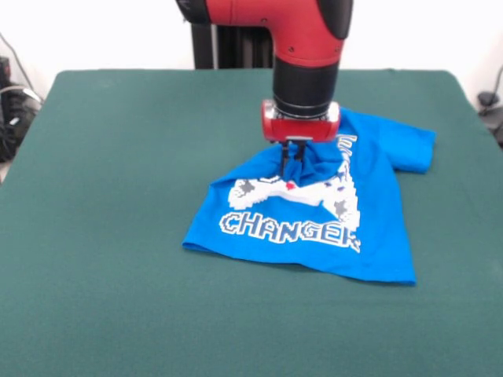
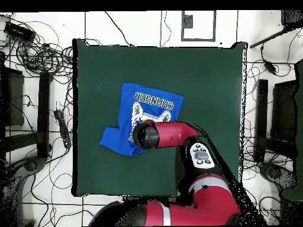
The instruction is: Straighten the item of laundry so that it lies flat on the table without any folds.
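Observation:
The bright blue T-shirt (image 1: 314, 236) lies crumpled right of the middle of the dark green table (image 1: 118, 196). Its upper part is folded over the white lettering, and one sleeve (image 1: 413, 149) sticks out to the right. My gripper (image 1: 292, 167) points straight down at the upper middle of the shirt. Its fingers stand close together and pinch a bunched ridge of blue cloth above the white controller print. In the overhead view the shirt (image 2: 127, 115) lies on the table (image 2: 207, 77), and my wrist (image 2: 146, 135) hides the gripper.
The red arm (image 2: 177, 135) reaches over the table from its base. Cables and stands (image 2: 35, 53) lie on the floor around the table. Wide green cloth surrounds the shirt on all sides.

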Robot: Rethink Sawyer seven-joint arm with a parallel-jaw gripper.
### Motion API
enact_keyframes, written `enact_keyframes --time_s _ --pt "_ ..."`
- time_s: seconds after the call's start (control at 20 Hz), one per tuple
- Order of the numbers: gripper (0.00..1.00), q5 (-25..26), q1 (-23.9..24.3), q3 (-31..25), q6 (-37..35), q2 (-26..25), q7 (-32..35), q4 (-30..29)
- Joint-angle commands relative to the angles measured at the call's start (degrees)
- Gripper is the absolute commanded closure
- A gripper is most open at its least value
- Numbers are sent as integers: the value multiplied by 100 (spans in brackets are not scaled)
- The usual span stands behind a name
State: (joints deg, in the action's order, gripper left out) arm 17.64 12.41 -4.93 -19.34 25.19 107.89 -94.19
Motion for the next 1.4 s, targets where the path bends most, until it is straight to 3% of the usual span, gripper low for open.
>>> enact_keyframes --time_s 0.05,0.5,1.4 --pt "100 167 203 -936 -263 -87 -227 -582" --pt "100 348 631 -1185 -595 139 -612 -692" --pt "100 583 854 -1469 -872 286 -570 -861"
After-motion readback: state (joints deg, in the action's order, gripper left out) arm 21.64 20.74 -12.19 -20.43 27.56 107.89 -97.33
